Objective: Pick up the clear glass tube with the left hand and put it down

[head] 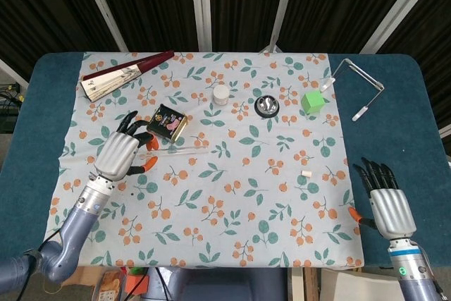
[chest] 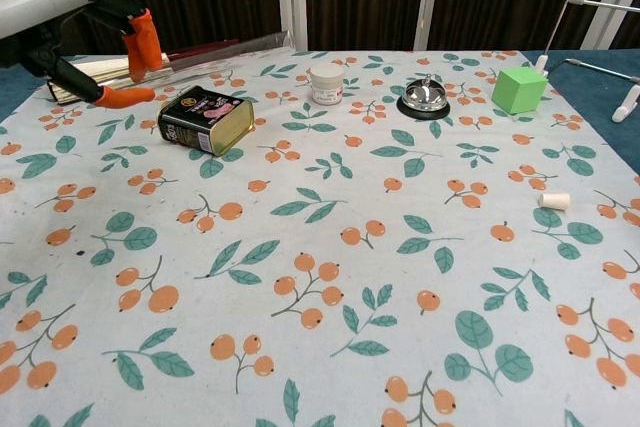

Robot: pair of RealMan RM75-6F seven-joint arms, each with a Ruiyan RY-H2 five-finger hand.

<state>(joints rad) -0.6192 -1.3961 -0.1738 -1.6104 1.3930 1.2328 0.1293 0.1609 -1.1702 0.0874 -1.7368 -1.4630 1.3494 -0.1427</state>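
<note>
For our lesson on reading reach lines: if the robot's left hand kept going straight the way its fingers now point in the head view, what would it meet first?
Probably the dark tin. The left hand is raised, pinching the clear glass tube, fingers aimed up and right toward that tin. Depth is unclear, so it may pass over.

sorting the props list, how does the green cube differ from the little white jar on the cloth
The green cube is bright green with flat faces and sharp edges; the white jar is pale and round. The cube stands near the cloth's right edge, beside the bent metal rod, while the jar stands near the middle, left of the silver bell. The cube looks somewhat larger than the jar. Both rest upright on the floral cloth, untouched by either hand.
</note>
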